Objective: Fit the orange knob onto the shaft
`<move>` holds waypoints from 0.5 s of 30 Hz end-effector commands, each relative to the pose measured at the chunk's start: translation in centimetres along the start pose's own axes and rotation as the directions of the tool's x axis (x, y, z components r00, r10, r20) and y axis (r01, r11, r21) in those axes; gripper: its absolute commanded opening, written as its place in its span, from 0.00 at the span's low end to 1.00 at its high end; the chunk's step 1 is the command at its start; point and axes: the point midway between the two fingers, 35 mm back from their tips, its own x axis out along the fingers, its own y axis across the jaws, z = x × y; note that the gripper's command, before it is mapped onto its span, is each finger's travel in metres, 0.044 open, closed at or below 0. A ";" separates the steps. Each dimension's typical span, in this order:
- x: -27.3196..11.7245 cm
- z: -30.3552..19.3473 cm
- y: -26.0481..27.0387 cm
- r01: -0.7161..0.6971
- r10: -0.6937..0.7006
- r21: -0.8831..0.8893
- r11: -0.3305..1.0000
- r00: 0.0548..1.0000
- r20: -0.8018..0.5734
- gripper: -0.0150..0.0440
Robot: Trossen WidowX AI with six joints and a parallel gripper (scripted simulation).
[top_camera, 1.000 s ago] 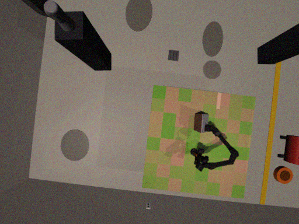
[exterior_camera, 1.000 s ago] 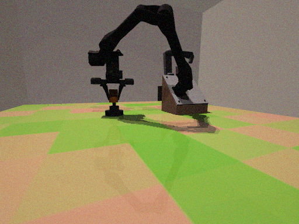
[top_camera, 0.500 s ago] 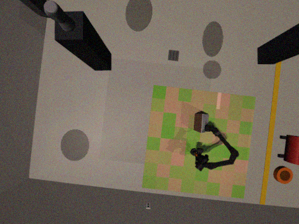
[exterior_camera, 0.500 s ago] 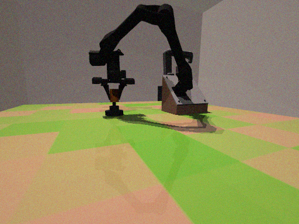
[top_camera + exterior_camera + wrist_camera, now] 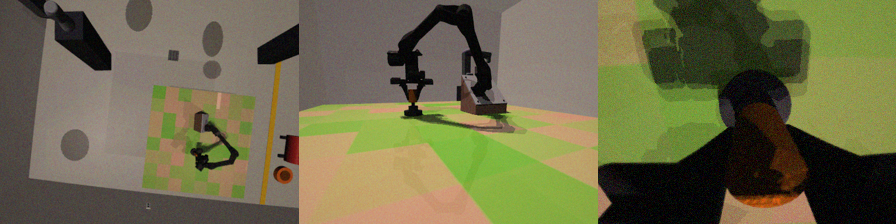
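The orange knob (image 5: 412,95) (image 5: 790,167) is upright between the fingers of my gripper (image 5: 413,99) (image 5: 759,130), which is shut on it. The knob is above the dark round pedestal (image 5: 413,112) (image 5: 782,106), clear of its stepped top. A short piece of the dark shaft (image 5: 413,104) shows between the knob's lower end and the pedestal in the exterior view. The knob looks centred over the pedestal there. The shaft's upper part, its flat side and the knob's hole are hidden. In the top view only a speck of orange shows by the gripper.
The arm's wedge-shaped base block (image 5: 198,122) (image 5: 475,109) stands on the green and tan checkered surface (image 5: 159,91) (image 5: 439,204), behind and right of the pedestal in the exterior view. The arm arches high between them. A red object (image 5: 292,149) and an orange ring-shaped object (image 5: 276,175) lie far right.
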 end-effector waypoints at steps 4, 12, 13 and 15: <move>0.0 -0.2 0.1 0.004 -0.004 0.001 1.000 1.000 0.000 0.25; -0.4 -0.2 0.4 0.004 -0.004 0.001 1.000 1.000 -0.001 0.25; -0.4 -0.2 0.4 0.004 -0.004 -0.008 1.000 1.000 -0.001 0.25; -0.4 -0.2 0.4 0.004 -0.004 -0.054 0.999 1.000 -0.001 0.25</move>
